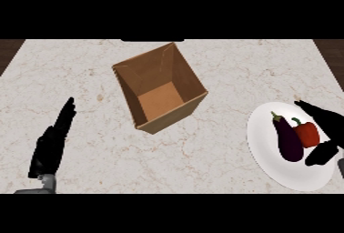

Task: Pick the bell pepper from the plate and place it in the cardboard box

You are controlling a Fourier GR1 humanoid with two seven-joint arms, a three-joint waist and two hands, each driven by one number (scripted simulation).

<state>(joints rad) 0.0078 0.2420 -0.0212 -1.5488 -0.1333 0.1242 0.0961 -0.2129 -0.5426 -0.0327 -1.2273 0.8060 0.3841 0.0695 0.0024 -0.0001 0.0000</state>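
Counter: pale marble [222, 68] ran under everything, dark wood showing at the far corners.
Bell pepper: the red bell pepper [308, 134] lay on the right part of the white plate [269, 157], green stem pointing away from me, touching the eggplant [289, 139] on its left.
Handling: I judged it light, hollow and stiff-walled, with a glossy skin likely to slip; best taken across its broad body, not by the stem.
Right hand: my right hand [321, 136] bracketed the pepper, fingers beyond it and thumb nearer me, spread and not yet closed on it.
Risk: the eggplant sat so close that my fingers could nudge it.
Cardboard box: the cardboard box [160, 91] stood open-topped, well apart to the left.
Left hand: my left hand [50, 145] rested flat, fingers straight, near the left edge.
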